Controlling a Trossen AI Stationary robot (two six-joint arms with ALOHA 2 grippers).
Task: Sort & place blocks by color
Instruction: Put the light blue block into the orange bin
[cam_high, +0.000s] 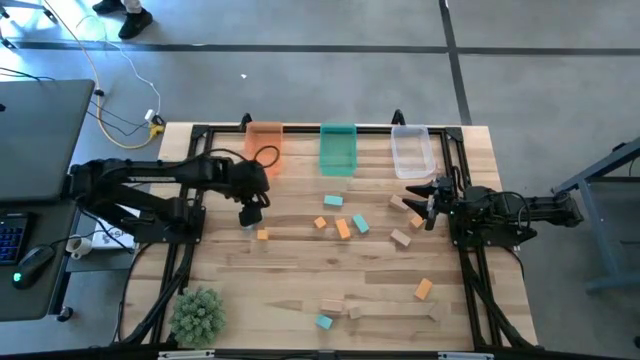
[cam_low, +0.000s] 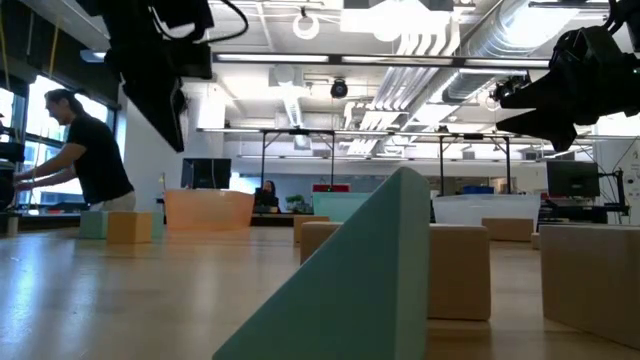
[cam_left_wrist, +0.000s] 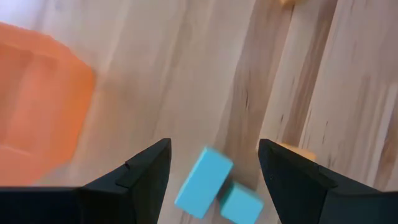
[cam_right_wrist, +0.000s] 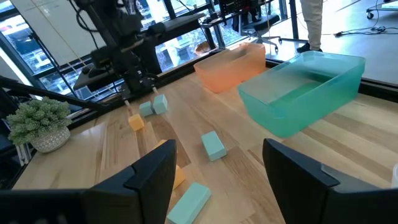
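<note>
High view showed the left gripper (cam_high: 249, 214) at about nine o'clock from the table's middle, just off the near end of the orange bin (cam_high: 264, 147). Its jaws stood wide and held nothing. Left wrist view showed two teal blocks (cam_left_wrist: 216, 194) lying side by side on the wood between its dark fingers (cam_left_wrist: 142, 176), touching neither. Right wrist view showed that same pair (cam_right_wrist: 153, 106) under the far gripper, with a small orange cube (cam_right_wrist: 135, 122) just beside them; from overhead that cube (cam_high: 262, 235) sat just toward six o'clock of the left gripper.

The right gripper (cam_high: 428, 207) hung at about three o'clock, near the clear bin (cam_high: 412, 150), with its jaws spread wide and empty. A light wood block (cam_high: 406, 205) lay just beside it, and another wood block (cam_high: 401, 238) lay a little toward six o'clock.

The rest of the blocks were scattered: a cluster of teal and orange pieces (cam_high: 343, 227) near the middle, below the teal bin (cam_high: 338, 149); an orange block (cam_high: 423, 289) toward five o'clock; and a teal cube (cam_high: 324, 322) with wood bars (cam_high: 333, 305) near six o'clock. The three bins lined the table's twelve o'clock edge. A fuzzy green plant (cam_high: 196, 313) stood at about seven o'clock.
</note>
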